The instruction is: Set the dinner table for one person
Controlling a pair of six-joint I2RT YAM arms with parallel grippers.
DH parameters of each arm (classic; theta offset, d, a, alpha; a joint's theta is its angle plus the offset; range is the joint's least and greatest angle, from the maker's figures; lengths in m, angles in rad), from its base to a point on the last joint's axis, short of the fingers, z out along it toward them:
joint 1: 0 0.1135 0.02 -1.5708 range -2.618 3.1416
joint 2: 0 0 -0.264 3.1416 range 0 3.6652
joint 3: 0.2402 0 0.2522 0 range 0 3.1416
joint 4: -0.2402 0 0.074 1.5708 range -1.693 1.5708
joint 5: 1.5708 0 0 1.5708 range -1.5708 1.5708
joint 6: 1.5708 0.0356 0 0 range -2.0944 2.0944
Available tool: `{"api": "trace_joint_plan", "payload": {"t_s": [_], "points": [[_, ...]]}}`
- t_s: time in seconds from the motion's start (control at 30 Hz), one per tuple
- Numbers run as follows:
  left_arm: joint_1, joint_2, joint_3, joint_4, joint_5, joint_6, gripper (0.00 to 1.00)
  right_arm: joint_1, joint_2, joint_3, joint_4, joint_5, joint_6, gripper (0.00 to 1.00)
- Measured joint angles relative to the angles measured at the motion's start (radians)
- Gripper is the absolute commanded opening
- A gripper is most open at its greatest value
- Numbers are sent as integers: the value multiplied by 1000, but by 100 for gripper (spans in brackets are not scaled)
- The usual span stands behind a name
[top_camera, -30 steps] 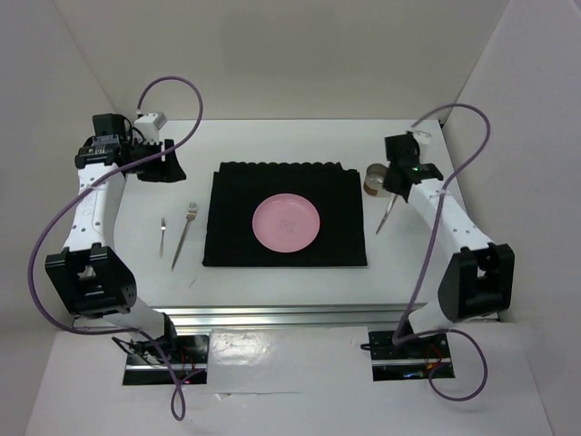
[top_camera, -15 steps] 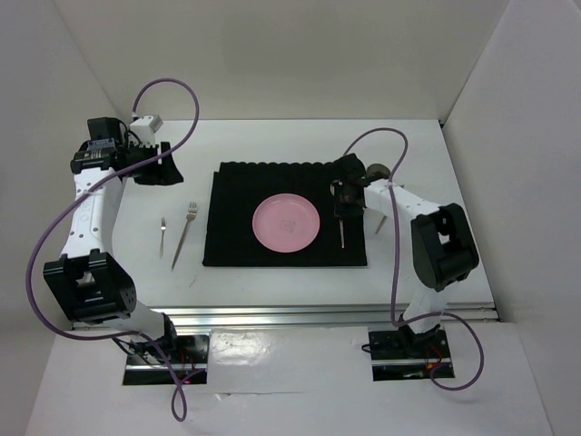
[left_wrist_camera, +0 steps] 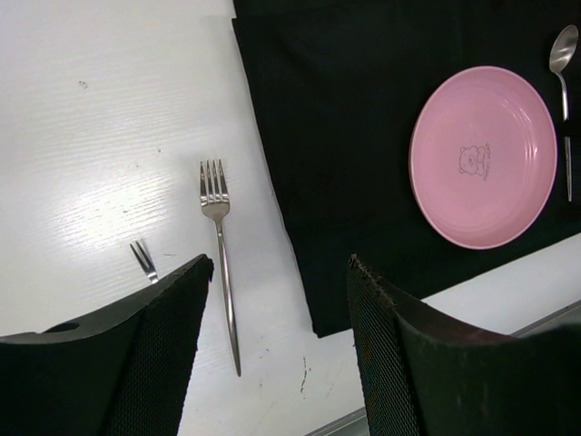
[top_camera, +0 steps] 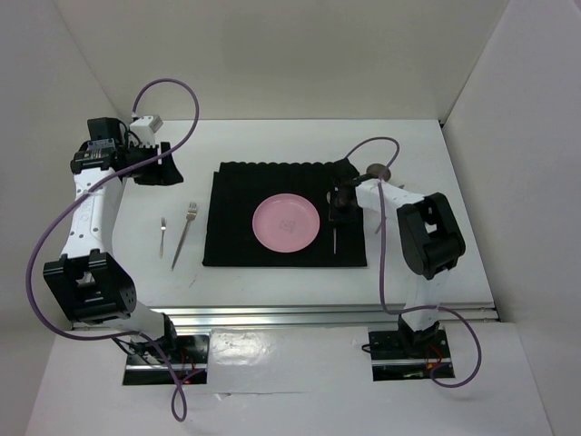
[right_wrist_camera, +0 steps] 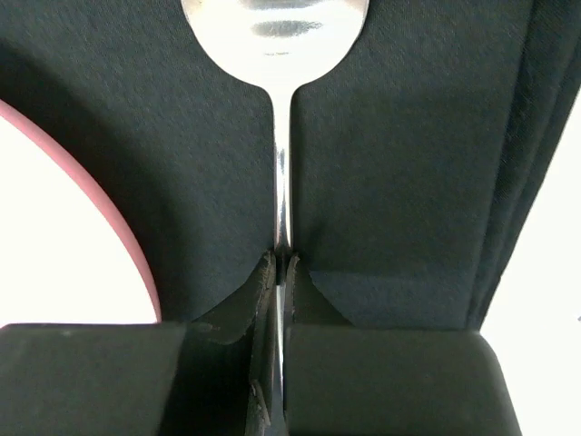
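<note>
– Since a second ago, the right gripper (right_wrist_camera: pixel 281 263) has swung in from the table's right side. Its black jaws are pinched tight on the thin, polished handle of a steel spoon (right_wrist_camera: pixel 275 23). The spoon sits over the ribbed black placemat (top_camera: pixel 236 218), just right of a round, glossy pink plate (top_camera: pixel 286 223).

– And the left gripper (left_wrist_camera: pixel 277 272)?

– Its textured black pads (left_wrist_camera: pixel 399 354) are spread wide, holding nothing. Below them a large fork (left_wrist_camera: pixel 221 263) and a small fork (left_wrist_camera: pixel 142 259), both steel, lie on the smooth white dinner table (top_camera: pixel 300 145), left of the placemat.
</note>
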Motion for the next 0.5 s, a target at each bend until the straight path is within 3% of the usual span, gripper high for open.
{"api": "trace_joint_plan", "payload": {"t_s": [0.33,0.47,0.5], "points": [[0,0,0,0,-1,1,69,0,41,51,-4,-8,33,0],[0,0,0,0,-1,1,69,0,41,51,-4,-10,38,17],[0,0,0,0,-1,1,69,0,41,51,-4,-11,41,28]]}}
